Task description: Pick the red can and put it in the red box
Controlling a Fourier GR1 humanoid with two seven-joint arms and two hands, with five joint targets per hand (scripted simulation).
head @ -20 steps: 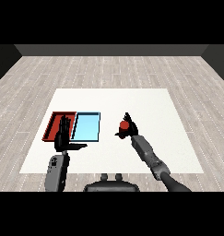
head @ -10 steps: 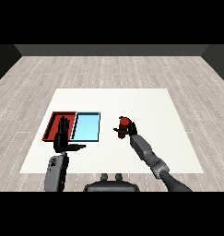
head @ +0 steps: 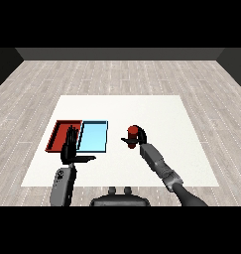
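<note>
Looking down from the head view, I see my right hand [head: 137, 140] curled round the small red cylindrical can [head: 133, 132], grasping it from the side with the can upright and its top showing above the black fingers. I cannot tell whether the can rests on the surface or hangs just above it. It sits near the middle of the white rectangular table [head: 156, 111], somewhat toward the near edge, with the grey right forearm [head: 159, 163] running back toward the near right corner.

To the left of the can, well apart from it, I have the flat light blue rectangular tray [head: 93, 137], and touching its left side lies the flat red rectangular tray [head: 63, 133]. Both trays lie in the left half of the table, closer to the near edge than the far one. The red tray holds nothing I can make out.

My left hand [head: 69, 149] is released, fingers straight and pointing away from me, thumb spread out to the right. It overlaps the near right corner of the red tray and the seam between the two trays; I cannot tell whether it touches them. The left forearm [head: 62, 183] drops toward the near left corner of the table.
</note>
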